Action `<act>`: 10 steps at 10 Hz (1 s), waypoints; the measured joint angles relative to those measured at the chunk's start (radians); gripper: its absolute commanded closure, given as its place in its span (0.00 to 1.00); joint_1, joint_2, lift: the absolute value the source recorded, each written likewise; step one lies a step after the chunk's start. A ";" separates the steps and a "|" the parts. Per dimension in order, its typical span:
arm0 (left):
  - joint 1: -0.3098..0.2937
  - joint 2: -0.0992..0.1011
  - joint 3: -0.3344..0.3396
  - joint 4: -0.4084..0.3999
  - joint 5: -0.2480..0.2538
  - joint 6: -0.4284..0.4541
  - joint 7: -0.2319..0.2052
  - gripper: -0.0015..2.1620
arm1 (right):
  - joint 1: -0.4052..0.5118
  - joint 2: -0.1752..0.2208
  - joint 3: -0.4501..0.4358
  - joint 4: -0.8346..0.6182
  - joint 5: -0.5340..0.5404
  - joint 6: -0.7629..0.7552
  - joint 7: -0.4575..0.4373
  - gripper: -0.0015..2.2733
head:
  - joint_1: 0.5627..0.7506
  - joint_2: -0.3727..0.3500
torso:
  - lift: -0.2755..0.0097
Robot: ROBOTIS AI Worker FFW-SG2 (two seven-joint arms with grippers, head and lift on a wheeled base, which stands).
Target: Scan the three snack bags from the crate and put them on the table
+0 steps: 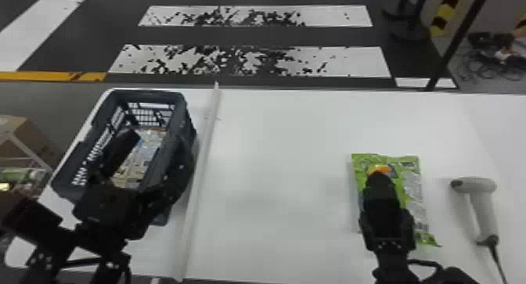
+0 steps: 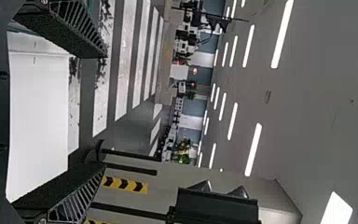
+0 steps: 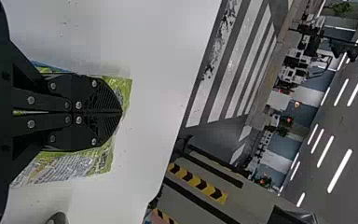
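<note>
Although three snack bags are called for, one green bag (image 1: 411, 185) can be listed with certainty: single item, laid flat on the white table (image 1: 281, 166), with the scanner (image 1: 484, 213) set just beside it on the robot's right.

Right gripper (image 3: 120, 112): placed over the bag, fingers brought together with their tips meeting. Whether a fold of film is pinched between them cannot be told.

Left gripper (image 2: 103, 111): placed over the crate (image 1: 143, 93) in the head view, fingers spread wide, nothing held between them.

Crate: dark, slatted, positioned at the robot's left, beyond a pale strip (image 1: 203, 162) by which the table is divided. Pale printed contents (image 1: 135, 166) are seen inside; whether these are snack bags, and how many, cannot be told.

Handling, as judged: light in weight; soft and pillow-like, with crinkled, glossy film that may slip between smooth fingers. Contents are presumably brittle, so a hard squeeze should be avoided. A secure hold would best be taken across the middle, where some fullness is offered, with both fingers lowered along the bag's sides; a sealed end may be pinched instead, though swinging should then be expected. The printed panel should be kept unfolded and uncovered, since a code there may need to be read. For any bag in the crate, a grasp from above is advised, clear of the walls.
</note>
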 measured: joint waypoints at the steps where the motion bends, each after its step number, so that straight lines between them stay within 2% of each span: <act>1: 0.000 -0.002 -0.007 -0.006 -0.005 0.009 0.010 0.01 | -0.024 0.003 -0.015 0.052 -0.003 -0.014 0.005 0.99 | 0.70 0.56 | 0.64; 5: -0.002 -0.004 -0.020 -0.008 -0.013 0.014 0.005 0.01 | -0.041 0.020 -0.118 0.140 -0.020 -0.062 0.022 0.99 | 0.70 0.44 | 0.64; 10: -0.011 -0.006 -0.037 0.003 -0.032 0.012 0.000 0.01 | -0.059 0.050 -0.094 0.247 -0.026 -0.095 0.024 0.99 | 0.70 0.43 | 0.64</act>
